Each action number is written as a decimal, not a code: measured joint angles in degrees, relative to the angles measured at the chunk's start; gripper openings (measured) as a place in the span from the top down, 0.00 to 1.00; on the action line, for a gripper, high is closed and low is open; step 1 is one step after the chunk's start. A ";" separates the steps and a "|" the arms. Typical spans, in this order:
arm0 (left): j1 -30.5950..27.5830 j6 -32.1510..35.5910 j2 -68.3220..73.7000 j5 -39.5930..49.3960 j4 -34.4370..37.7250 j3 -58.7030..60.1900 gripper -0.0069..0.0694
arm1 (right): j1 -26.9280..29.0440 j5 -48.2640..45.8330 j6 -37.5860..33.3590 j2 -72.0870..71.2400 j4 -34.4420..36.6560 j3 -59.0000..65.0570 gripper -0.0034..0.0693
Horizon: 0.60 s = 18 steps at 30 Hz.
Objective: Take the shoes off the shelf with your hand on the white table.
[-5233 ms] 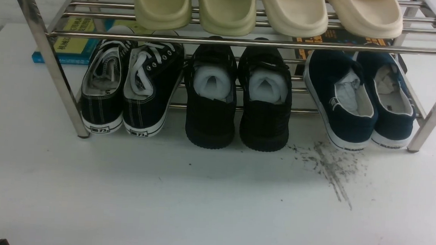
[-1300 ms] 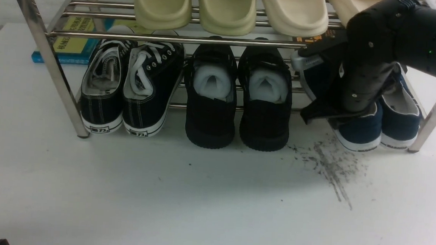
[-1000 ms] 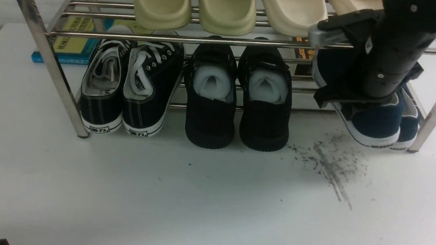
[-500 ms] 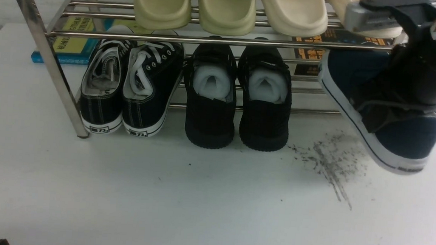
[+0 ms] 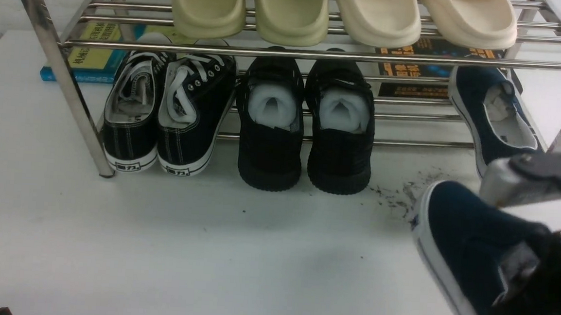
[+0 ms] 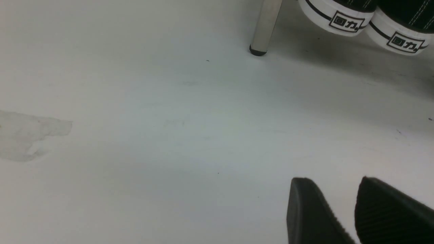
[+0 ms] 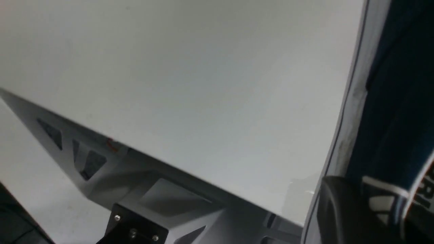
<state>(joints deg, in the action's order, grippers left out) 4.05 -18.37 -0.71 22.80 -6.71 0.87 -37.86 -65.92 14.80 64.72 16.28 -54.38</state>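
navy shoe [image 5: 465,237] lower right, off the shelf [image 5: 267,52], clamped in right gripper [image 5: 538,278]; mate [image 5: 497,117] on shelf upper right; left gripper [image 6: 335,181]: can't tell.

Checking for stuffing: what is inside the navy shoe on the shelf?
Crumpled white paper near the toe and white lining with a dark print. The upper of the shoe hides the toe end.

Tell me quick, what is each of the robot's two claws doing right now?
Left claw: slightly open, holding nothing, well above the table.
Right claw: closed on a navy shoe, held off the rack.
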 joint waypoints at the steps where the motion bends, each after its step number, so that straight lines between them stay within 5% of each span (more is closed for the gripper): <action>1: 0.00 0.00 0.00 0.00 0.00 0.00 0.59 | -0.53 0.71 0.30 0.07 0.05 0.46 0.91; 5: 0.00 0.00 0.00 0.00 0.00 0.00 0.59 | -12.96 10.48 10.77 5.21 -2.98 2.57 0.91; 8: 0.00 0.00 0.00 0.00 0.00 0.00 0.59 | -17.10 19.49 21.05 11.03 -9.67 2.57 0.91; 13: 0.00 0.00 0.00 0.00 0.00 0.00 0.59 | -19.68 30.67 31.46 20.94 -16.28 2.57 0.91; 18: 0.00 0.00 0.00 0.00 0.00 0.00 0.59 | -20.33 39.62 33.75 28.97 -17.61 2.09 0.91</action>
<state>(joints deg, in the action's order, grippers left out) 4.05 -18.37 -0.71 22.80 -6.71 0.87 -58.19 -26.30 48.55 93.69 -1.33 -52.30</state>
